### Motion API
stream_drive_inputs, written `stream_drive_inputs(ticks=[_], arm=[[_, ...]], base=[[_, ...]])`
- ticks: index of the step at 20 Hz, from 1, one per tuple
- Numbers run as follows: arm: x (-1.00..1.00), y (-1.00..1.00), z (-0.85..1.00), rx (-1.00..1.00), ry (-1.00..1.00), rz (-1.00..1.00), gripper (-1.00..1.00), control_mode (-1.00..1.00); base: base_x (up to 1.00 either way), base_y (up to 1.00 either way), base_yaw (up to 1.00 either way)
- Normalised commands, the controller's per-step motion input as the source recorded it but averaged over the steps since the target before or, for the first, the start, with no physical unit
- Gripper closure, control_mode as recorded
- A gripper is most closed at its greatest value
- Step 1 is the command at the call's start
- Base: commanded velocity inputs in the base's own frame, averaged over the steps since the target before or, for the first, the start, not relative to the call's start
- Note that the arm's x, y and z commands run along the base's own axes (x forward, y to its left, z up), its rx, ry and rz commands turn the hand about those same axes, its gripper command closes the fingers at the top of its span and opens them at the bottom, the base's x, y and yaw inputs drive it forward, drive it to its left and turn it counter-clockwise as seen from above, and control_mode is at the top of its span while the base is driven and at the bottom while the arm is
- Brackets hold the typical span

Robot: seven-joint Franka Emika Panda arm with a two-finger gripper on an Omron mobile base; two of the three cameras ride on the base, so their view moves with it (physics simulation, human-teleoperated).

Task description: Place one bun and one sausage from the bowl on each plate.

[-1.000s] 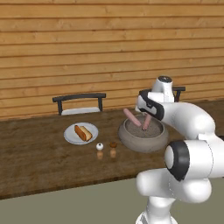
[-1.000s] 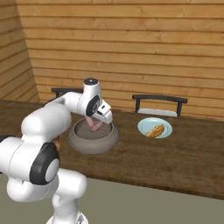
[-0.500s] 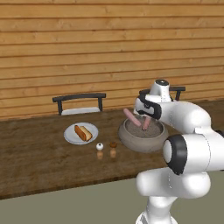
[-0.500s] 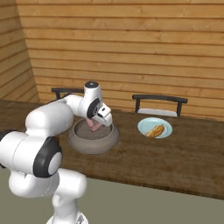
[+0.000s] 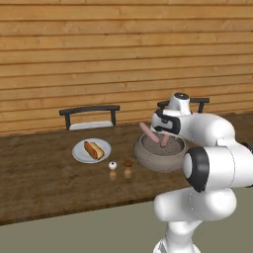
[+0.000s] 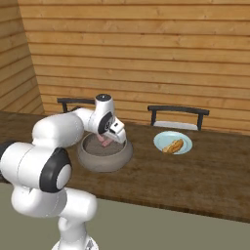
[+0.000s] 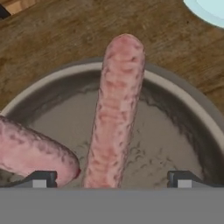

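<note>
A: Hand view: hand (image 7: 110,179) is spread wide, holding nothing, low inside the bowl (image 7: 183,100). One sausage (image 7: 114,114) lies between the fingertips and leans over the far rim; a second sausage (image 7: 30,153) sits just beside the left fingertip (image 7: 41,178).

B: Plates?

A: Left base view: pale plate (image 5: 79,153) with a bun (image 5: 93,149) is well left of the hand (image 5: 163,140). Right base view: blue-green plate (image 6: 161,141) with a bun (image 6: 173,146) is right of it, both on the tabletop (image 6: 205,171).
</note>
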Motion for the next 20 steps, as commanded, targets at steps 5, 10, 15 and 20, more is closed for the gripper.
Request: stream_drive_inputs(ticks=[5, 10, 15, 20], arm=[[0.21, -0.08, -0.12, 0.0, 0.05, 0.0, -1.0, -1.0], [0.08, -0.09, -0.13, 0.0, 0.04, 0.0, -1.0, -1.0], [0.0, -0.07, -0.16, 0.0, 0.04, 0.0, -1.0, -1.0], [0.0, -0.21, -0.06, 0.0, 0.0, 0.0, -1.0, -1.0]], base=[[0.0, 0.0, 0.0], [0.0, 0.0, 0.0], [0.0, 0.0, 0.0], [0.0, 0.0, 0.0]])
